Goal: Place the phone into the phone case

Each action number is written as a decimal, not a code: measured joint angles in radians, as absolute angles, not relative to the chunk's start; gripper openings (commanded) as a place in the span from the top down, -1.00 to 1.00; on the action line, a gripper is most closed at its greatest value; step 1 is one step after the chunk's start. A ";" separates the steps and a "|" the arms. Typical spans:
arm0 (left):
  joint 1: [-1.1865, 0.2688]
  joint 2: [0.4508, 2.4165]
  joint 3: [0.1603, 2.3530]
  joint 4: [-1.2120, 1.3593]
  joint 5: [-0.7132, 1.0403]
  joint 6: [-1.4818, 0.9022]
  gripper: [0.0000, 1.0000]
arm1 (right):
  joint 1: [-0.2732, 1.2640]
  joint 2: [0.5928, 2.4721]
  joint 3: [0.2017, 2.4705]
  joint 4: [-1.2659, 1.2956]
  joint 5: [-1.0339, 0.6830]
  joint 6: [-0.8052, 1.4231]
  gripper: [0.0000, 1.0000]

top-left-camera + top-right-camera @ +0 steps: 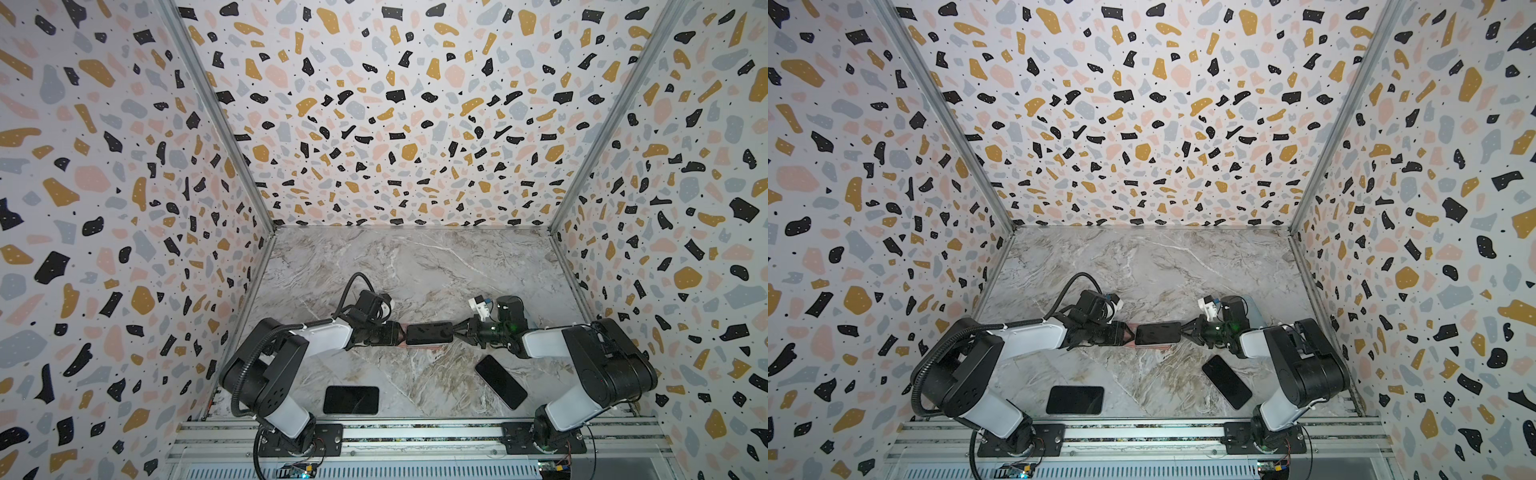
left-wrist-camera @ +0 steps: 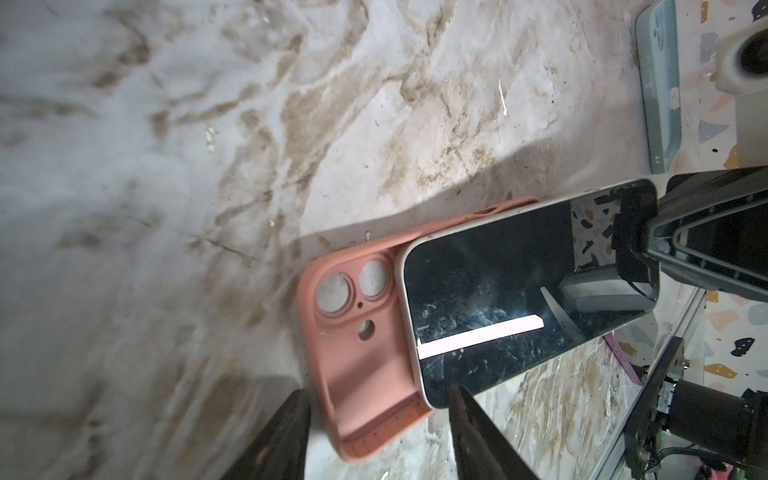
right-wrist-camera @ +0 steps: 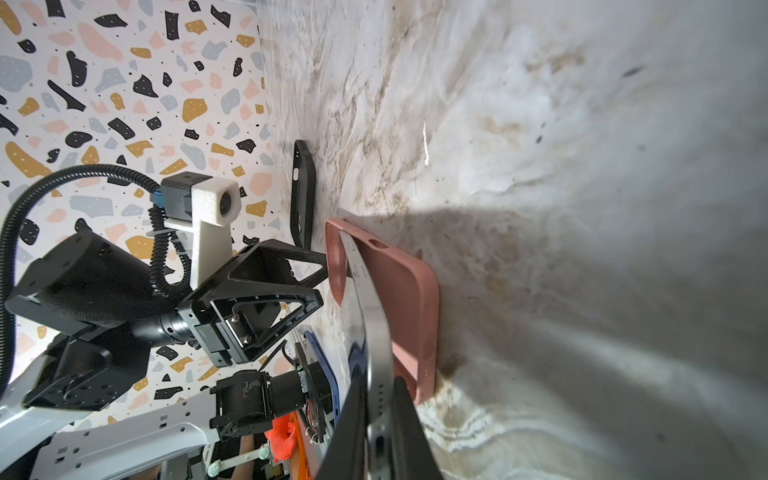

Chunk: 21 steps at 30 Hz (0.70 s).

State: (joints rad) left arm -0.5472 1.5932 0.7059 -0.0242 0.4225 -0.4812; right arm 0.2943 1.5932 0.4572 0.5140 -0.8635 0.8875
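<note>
You are tilting the phone (image 2: 519,299), clamped in the right gripper (image 1: 455,330), end-first into the case (image 2: 357,374), which the left gripper (image 1: 401,333), jaws apart, is likely bracing.

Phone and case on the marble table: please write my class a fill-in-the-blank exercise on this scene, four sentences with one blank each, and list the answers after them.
1. The tool gripping one end of the phone belongs to the ____ arm.
2. The case lying beneath the phone is ____ in colour.
3. At its camera end the case has ____ large round openings side by side.
4. Besides the held phone, ____ more dark phones lie flat on the table.

Missing words: right; pink; two; two.
</note>
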 measured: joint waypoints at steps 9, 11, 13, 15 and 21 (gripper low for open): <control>-0.572 1.600 0.733 -0.067 0.393 -0.459 -0.13 | 0.317 1.598 0.501 0.447 -0.836 0.833 1.00; -0.572 1.600 0.733 -0.068 0.387 -0.461 -0.12 | 0.323 1.599 0.505 0.438 -0.829 0.825 1.00; -0.573 1.601 0.734 -0.068 0.384 -0.464 -0.09 | 0.324 1.604 0.506 0.435 -0.826 0.819 1.00; -0.572 1.606 0.740 -0.075 0.382 -0.468 -0.08 | 0.325 1.614 0.508 0.435 -0.825 0.815 1.00; -0.572 1.612 0.753 -0.094 0.374 -0.486 -0.04 | 0.324 1.649 0.522 0.427 -0.841 0.798 1.00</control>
